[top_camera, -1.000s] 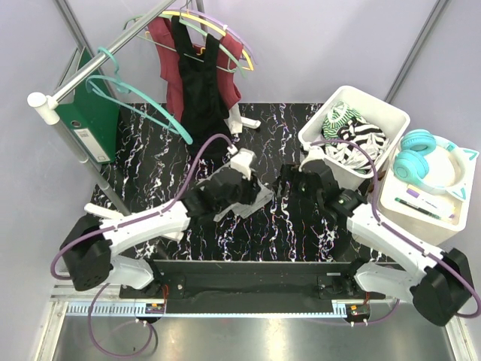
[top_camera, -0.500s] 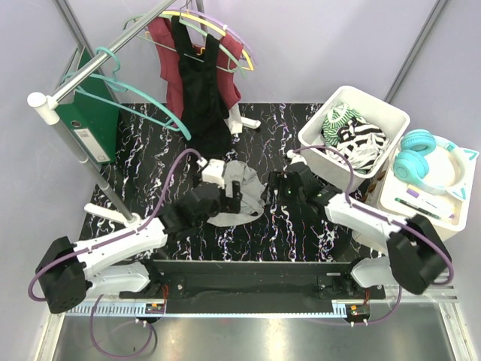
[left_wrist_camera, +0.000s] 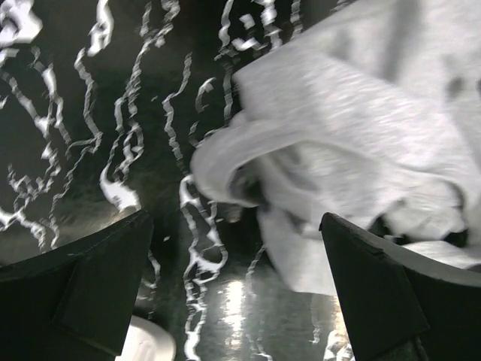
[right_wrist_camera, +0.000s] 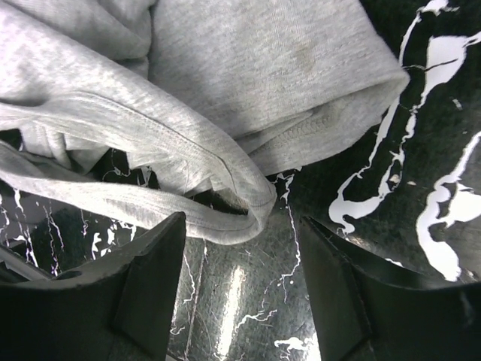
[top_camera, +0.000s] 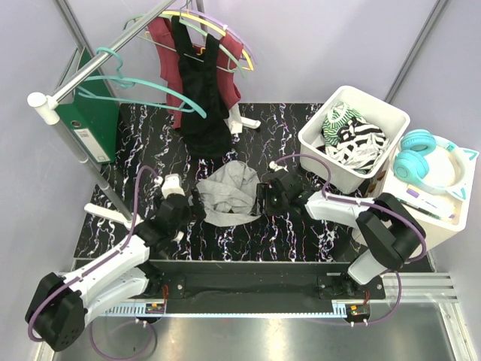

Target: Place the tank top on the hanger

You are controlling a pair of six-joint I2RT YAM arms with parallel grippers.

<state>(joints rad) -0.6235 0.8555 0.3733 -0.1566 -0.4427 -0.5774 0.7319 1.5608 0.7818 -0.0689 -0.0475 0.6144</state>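
- Centrally, you have the tank top (top_camera: 229, 194) lying in a crumpled light grey heap on the black marbled table (top_camera: 301, 235), between the two grippers; its folds and a looped strap show in the left wrist view (left_wrist_camera: 353, 128), and a stitched hem curls toward the camera in the right wrist view (right_wrist_camera: 225, 75)
- Your left gripper (top_camera: 194, 206) sits low at the heap's left edge; its jaws stand wide apart and hold nothing; both dark fingers (left_wrist_camera: 83, 286) frame the view, with a flap of the grey cloth reaching down between them, nearer the right finger
- Your right gripper (top_camera: 264, 197) sits low at the heap's right edge; its jaws are also spread and hold nothing; the rolled hem lies just ahead of the fingers (right_wrist_camera: 143, 293), over bare table
- Up at the far left, the hanger (top_camera: 171, 92) hangs bare by its hook from a slanted metal rail (top_camera: 90, 71), well apart from the tank top
- Further along the rail hang a black top (top_camera: 199, 83) and a maroon top (top_camera: 167, 45)
- A green binder (top_camera: 94, 120) stands behind the rail
- At the right, a white bin (top_camera: 316, 143) holds striped cloths; teal headphones (top_camera: 428, 154) rest just beside it
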